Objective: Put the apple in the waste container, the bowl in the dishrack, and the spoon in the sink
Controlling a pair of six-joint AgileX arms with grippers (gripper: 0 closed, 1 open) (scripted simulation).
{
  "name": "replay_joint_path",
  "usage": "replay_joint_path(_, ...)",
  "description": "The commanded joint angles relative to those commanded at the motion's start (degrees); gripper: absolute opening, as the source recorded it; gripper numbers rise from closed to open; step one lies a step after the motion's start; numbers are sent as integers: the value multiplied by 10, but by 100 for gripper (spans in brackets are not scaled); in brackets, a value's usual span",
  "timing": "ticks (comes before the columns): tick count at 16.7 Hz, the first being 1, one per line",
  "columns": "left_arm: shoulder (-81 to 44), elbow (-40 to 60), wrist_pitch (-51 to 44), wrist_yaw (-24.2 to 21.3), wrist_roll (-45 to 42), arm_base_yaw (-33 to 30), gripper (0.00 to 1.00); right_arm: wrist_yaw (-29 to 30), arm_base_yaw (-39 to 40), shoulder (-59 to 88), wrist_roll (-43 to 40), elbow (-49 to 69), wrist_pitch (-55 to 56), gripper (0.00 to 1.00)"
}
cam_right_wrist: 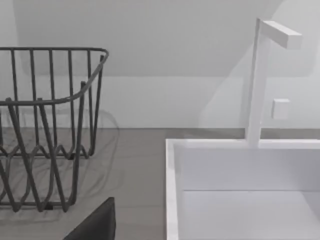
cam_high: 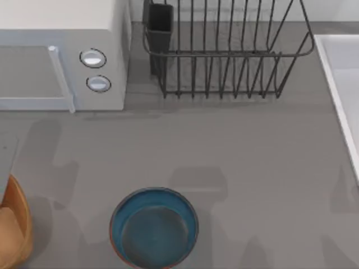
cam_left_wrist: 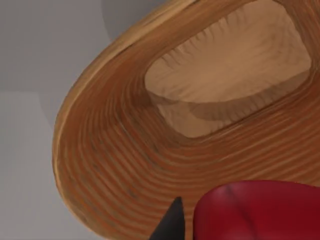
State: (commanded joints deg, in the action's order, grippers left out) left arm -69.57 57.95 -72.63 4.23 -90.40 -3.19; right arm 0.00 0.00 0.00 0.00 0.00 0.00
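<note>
My left gripper (cam_left_wrist: 250, 222) hangs over the waste container (cam_left_wrist: 110, 165), a tan wooden bin at the table's front left (cam_high: 19, 224). It is shut on the glossy red apple (cam_left_wrist: 260, 210), with one dark fingertip (cam_left_wrist: 173, 220) beside the fruit. The bowl (cam_high: 154, 227), blue-teal inside with a reddish rim, stands upright at the front middle. The wire dishrack (cam_high: 224, 53) stands at the back; its end (cam_right_wrist: 50, 100) faces the sink (cam_right_wrist: 172, 190). The sink's rim (cam_high: 336, 95) runs along the right edge. One dark finger (cam_right_wrist: 97, 222) of my right gripper hangs near the sink. The spoon is out of view.
A white microwave (cam_high: 61, 56) fills the back left corner. The rack's dark cutlery cup (cam_high: 160, 28) sits at its left corner. A white tap (cam_right_wrist: 260, 80) rises behind the sink. Bare grey tabletop (cam_high: 235, 151) lies between the bowl, the rack and the sink.
</note>
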Motion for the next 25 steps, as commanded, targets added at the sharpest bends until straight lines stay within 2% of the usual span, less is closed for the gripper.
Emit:
replay_joint_path(6,-19,-110,135,-1,-13,18,0,0,0,0,0,0,0,100)
replay_joint_path(11,-22,-119,144,0,-16,19,0,0,0,0,0,0,0,100)
replay_joint_path(24,-22,-119,144,0,-16,19,98,0,0,0,0,0,0,100)
replay_joint_path(25,-22,-119,144,0,-16,19,100,0,0,0,0,0,0,100)
